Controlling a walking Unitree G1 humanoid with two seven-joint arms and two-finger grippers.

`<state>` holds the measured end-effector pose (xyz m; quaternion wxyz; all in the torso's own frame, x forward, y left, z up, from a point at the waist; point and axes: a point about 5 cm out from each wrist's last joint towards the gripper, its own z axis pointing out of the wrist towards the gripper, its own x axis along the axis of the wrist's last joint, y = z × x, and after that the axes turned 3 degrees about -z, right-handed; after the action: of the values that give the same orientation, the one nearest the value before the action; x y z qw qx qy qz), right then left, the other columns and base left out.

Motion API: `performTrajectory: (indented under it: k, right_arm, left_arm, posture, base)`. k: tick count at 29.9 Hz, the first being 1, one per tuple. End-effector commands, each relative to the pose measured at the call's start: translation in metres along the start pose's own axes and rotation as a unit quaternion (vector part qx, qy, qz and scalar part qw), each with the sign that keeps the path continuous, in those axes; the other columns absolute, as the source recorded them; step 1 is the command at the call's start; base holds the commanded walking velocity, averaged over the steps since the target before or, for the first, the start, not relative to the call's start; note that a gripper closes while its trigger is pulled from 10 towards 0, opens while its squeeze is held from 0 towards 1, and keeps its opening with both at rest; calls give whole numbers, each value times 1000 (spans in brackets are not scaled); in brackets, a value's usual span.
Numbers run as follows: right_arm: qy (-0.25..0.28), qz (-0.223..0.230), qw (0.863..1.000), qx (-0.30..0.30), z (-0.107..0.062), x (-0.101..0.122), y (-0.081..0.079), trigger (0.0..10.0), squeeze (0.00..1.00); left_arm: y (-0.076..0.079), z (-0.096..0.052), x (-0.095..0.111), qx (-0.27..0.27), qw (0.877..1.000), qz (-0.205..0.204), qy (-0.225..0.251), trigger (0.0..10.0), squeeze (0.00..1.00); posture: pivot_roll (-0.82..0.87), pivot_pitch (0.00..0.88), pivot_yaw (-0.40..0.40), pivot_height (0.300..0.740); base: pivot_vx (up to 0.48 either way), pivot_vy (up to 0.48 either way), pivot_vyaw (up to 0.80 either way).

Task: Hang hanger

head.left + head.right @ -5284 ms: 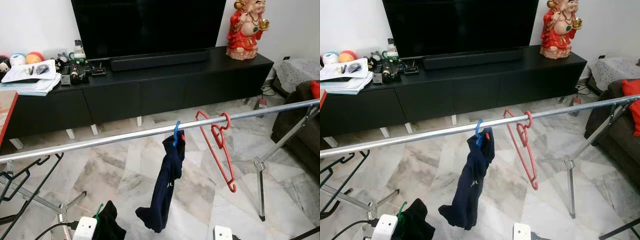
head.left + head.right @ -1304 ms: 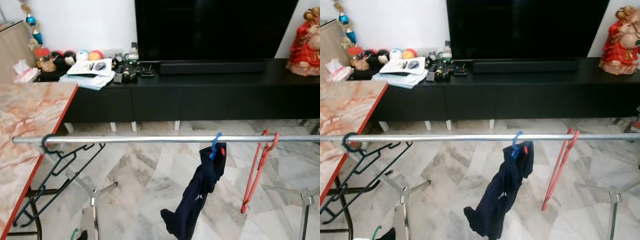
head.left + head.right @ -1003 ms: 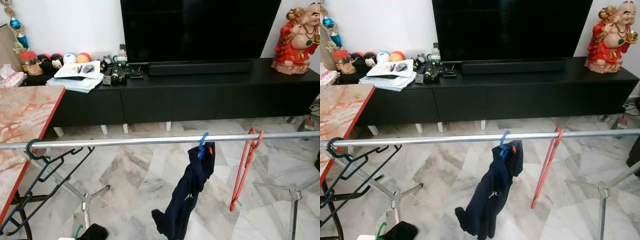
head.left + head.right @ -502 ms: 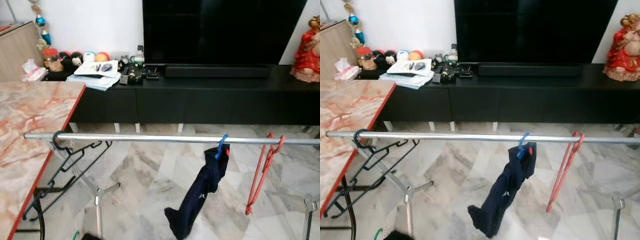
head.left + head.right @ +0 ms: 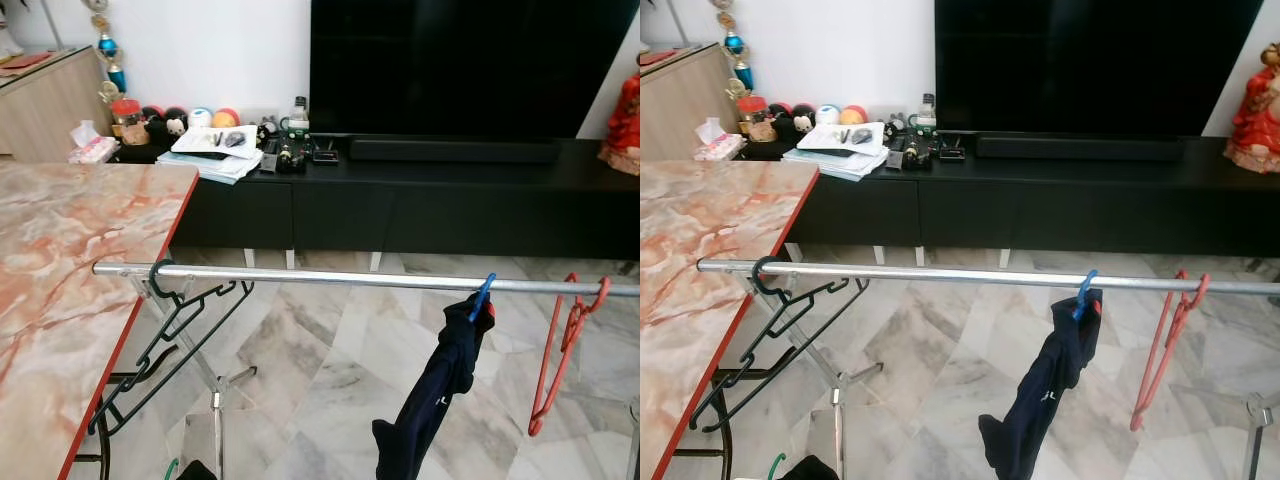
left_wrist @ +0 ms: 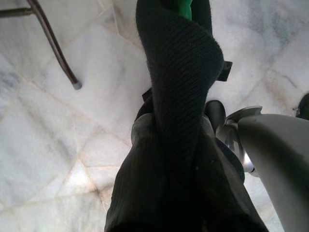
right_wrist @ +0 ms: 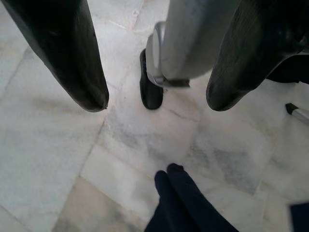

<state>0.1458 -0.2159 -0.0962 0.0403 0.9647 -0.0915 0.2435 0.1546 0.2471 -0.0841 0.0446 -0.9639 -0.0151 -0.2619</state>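
Observation:
A silver rail (image 5: 350,279) runs across in front of me. On it hang a bare black hanger (image 5: 170,330) at the left end, a blue hanger (image 5: 483,296) with a navy garment (image 5: 435,390), and a bare red hanger (image 5: 560,350) at the right. Low at my left side, the tip of a green hanger (image 5: 170,468) and its dark cloth (image 6: 178,96) are carried by my left gripper, whose fingers show on both sides of the cloth. My right gripper (image 7: 157,104) hangs open over the floor, nothing between its fingers.
A marble table with a red edge (image 5: 60,280) stands close on my left. The rack's crossed legs (image 5: 215,400) stand below the rail's left end. Behind are a black TV console (image 5: 450,190) and a red statue (image 5: 1255,100). My own leg (image 7: 193,38) stands beside the right gripper.
The whole picture has shifted right, so the camera has turned left: more of the marble table shows. The hangers on the rail have stayed in place.

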Motion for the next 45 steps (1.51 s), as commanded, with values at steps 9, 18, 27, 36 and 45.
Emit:
performTrajectory:
  k: [9,18,27,36,45]
  right_arm:
    - [0,5,1000,-5,0,-1,1,10000,0]
    - [5,3,1000,-1,1,7,-8,10000,0]
    - [3,2,1000,1,2,6,-11,10000,0]
    - [1,2,1000,-3,1,5,-5,10000,0]
    - [1,3,1000,-3,1,4,-7,10000,0]
  left_arm:
    - [-8,-2,0,3,1000,13,0,10000,0]
    - [-9,-2,0,2,1000,13,0,10000,0]
    - [-9,-2,1,2,1000,12,0,10000,0]
    - [-9,-2,0,1,1000,14,-1,10000,0]
    - [-9,-2,-1,1,1000,13,-2,10000,0]
  posture:
    - [26,0,46,740]
    - [28,0,45,740]
    - [28,0,46,740]
    - [28,0,44,740]
    - [30,0,42,740]
  base:
    - [0,0,0]
    - [-114,0,0]
    - [-282,0,0]
    - [-299,0,0]
    - [-303,0,0]
